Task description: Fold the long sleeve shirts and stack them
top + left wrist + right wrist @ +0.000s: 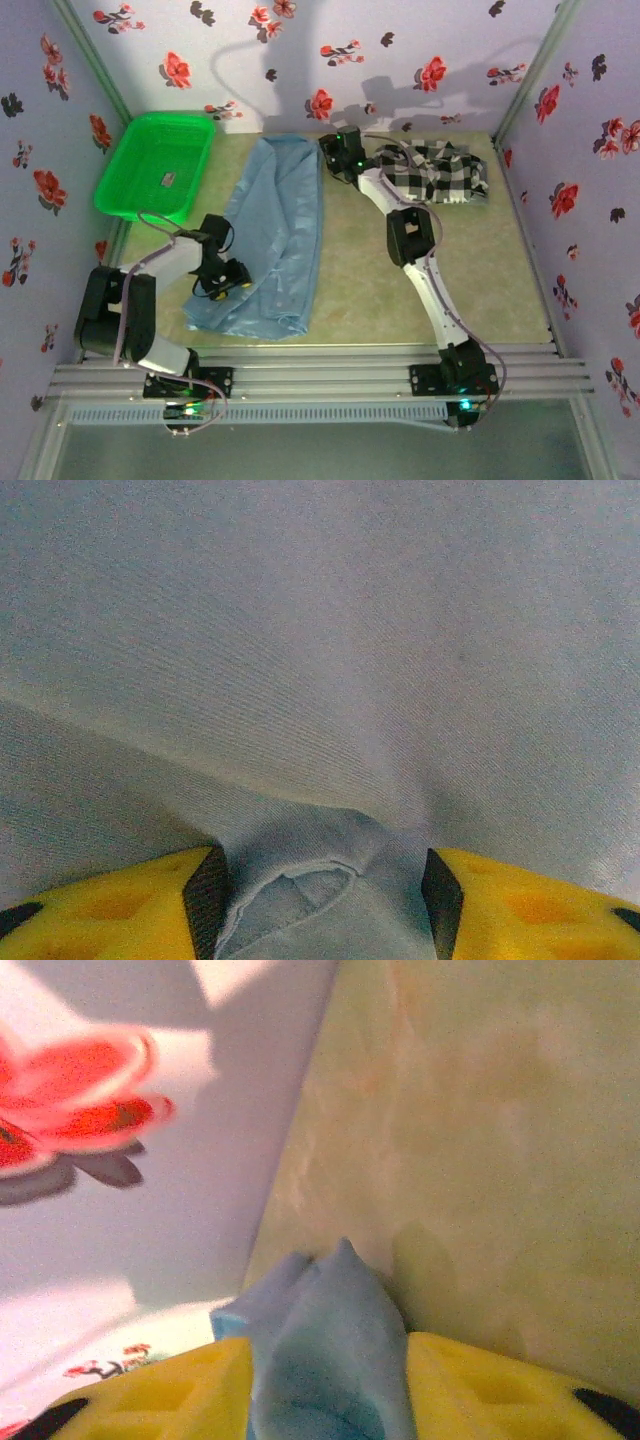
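The left end effector (320, 885) is partly open around a bunched fold of the light blue shirt (280, 230) at its near-left edge. The right end effector (330, 1360) is partly open around the shirt's far corner by the floral wall (150, 1160), probably to draw the cloth taut for a fold. The shirt lies lengthwise on the surface (480, 270), with the checked shirt (440, 172) far right. Sleeves and collar cannot be made out.

Floral wallpaper walls (240, 50), pale green tabletop (500, 270)
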{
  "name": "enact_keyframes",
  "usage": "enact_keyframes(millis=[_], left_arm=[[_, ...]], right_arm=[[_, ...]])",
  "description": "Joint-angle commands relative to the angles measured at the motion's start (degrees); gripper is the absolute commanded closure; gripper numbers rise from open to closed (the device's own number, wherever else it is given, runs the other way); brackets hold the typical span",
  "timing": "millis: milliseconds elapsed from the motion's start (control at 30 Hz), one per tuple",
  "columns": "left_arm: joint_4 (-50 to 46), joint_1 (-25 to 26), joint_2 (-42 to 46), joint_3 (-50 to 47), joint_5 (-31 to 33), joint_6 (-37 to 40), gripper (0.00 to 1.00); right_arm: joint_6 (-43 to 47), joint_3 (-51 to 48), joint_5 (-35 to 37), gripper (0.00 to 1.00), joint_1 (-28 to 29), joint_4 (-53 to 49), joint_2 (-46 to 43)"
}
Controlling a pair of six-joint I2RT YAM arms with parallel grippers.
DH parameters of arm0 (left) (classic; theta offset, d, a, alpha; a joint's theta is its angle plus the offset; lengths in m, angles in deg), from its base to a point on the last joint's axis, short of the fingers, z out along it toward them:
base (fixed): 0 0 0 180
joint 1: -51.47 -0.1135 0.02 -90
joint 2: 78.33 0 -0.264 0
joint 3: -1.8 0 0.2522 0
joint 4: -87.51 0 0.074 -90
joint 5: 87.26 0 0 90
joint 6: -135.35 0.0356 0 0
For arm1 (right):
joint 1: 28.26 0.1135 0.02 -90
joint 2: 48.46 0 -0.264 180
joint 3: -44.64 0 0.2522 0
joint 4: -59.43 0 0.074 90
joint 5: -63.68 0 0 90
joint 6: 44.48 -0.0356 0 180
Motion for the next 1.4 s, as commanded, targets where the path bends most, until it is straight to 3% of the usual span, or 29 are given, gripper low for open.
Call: enact_keyframes(millis=[0, 167, 267, 433, 600, 733, 1167, 1367], left_arm=[[1.9, 1.8, 4.0, 0.9, -4.7, -3.0, 0.38], [-1.3, 2.3, 13.3, 7.8, -5.7, -3.5, 0.28], [-5.9, 1.0, 14.4, 15.9, -4.1, -1.1, 0.21], [-9.6, 0.2, 2.4, 31.3, -2.4, 8.3, 0.2], [-8.6, -0.1, -12.7, 44.2, -1.5, 13.5, 0.3], [-8.0, -0.1, -24.1, 53.4, 1.7, 15.7, 0.32], [-11.2, -0.2, -50.1, 80.3, 7.3, 18.3, 0.3], [-13.0, -0.7, -57.4, 90.6, 10.0, 19.6, 0.46]], right_arm=[[2.1, -6.8, -3.2, 0.45, -0.5, 2.5, -8.9], [11.1, -28.7, -6.3, 0.31, -0.3, 2.7, -29.5], [16.3, -39.4, -7.3, 0.29, 1.4, -2.9, -40.3], [24.7, -50.6, -4.3, 0.31, 8.1, -18.0, -52.0], [23.1, -64.5, -0.4, 0.41, 16.8, -17.6, -59.4], [19.9, -72.4, 0.3, 0.48, 22.1, -12.5, -61.8], [19.9, -74.1, 0.9, 0.53, 30.9, -13.6, -56.8], [21.0, -72.3, 0.3, 0.53, 32.8, -15.3, -53.4]])
